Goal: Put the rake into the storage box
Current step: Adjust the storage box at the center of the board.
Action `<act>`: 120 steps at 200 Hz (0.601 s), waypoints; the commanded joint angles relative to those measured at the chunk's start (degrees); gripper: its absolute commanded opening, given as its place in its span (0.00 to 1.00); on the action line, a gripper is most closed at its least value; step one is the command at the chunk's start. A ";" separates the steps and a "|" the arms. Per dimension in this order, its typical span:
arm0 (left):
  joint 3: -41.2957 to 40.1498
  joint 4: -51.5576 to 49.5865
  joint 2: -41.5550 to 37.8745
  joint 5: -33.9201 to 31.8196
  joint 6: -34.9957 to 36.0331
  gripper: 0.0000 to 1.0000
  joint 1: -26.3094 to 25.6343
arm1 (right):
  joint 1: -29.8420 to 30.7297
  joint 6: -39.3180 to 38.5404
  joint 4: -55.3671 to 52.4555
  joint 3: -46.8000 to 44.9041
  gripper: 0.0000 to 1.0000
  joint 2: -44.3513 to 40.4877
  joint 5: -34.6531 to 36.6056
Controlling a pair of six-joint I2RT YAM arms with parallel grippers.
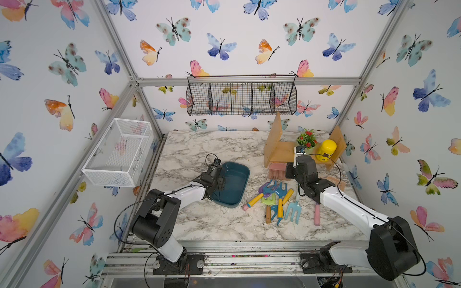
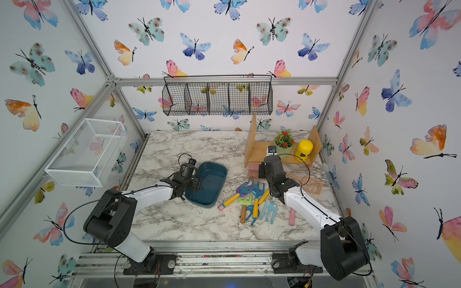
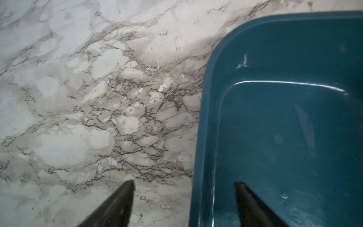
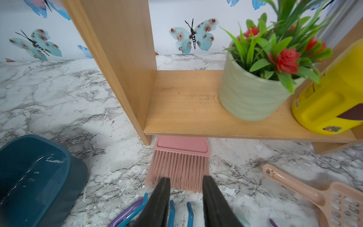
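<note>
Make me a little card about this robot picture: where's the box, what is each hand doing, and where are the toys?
storage box: teal, nothing lying in it, on the marble table beside the toy pile
left gripper: open, one finger inside the box wall, one outside
right gripper: over the toy pile, with tines of the blue rake between its fingers; grip unclear
rake in box: not yet
nearby: pink brush at the foot of the wooden shelf, which carries a plant pot and a yellow jar

At two o'clock, a low wooden shelf (image 1: 280,152) carries a pale green flowerpot (image 4: 243,94) beside a yellow plastic jar (image 1: 326,149).
</note>
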 commanded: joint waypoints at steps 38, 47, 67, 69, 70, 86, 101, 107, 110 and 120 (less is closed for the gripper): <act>3.26 -2.94 2.16 6.26 -2.80 0.27 2.93 | 2.96 2.11 -3.34 -0.01 0.32 0.35 5.21; 3.73 -3.29 2.57 7.42 -3.50 0.22 3.10 | 3.16 2.65 -4.58 0.38 0.32 0.74 4.68; 5.20 -4.49 3.82 10.29 -5.53 0.19 3.18 | 4.34 3.58 -7.28 1.76 0.32 2.42 1.58; 5.40 -4.57 3.99 10.50 -5.72 0.19 3.17 | 4.44 3.81 -7.56 1.93 0.32 2.67 0.99; 5.49 -4.65 4.06 10.57 -5.76 0.19 3.17 | 4.47 3.92 -7.68 2.02 0.32 2.77 0.71; 6.63 -5.78 4.95 11.66 -7.19 0.16 3.20 | 5.34 6.02 -9.53 2.98 0.32 4.59 -4.38; 7.54 -6.85 5.47 11.76 -7.81 0.20 3.13 | 7.36 7.41 -10.69 3.59 0.33 6.12 -6.85; 7.73 -6.94 5.45 11.56 -7.90 0.34 3.09 | 8.38 7.54 -11.00 3.65 0.34 6.44 -7.17; 7.70 -7.02 5.38 11.41 -7.96 0.42 3.14 | 8.86 7.42 -11.12 3.68 0.35 6.55 -7.46; 7.57 -6.85 4.89 11.35 -7.92 0.58 3.12 | 10.11 7.19 -11.82 4.10 0.38 6.90 -8.22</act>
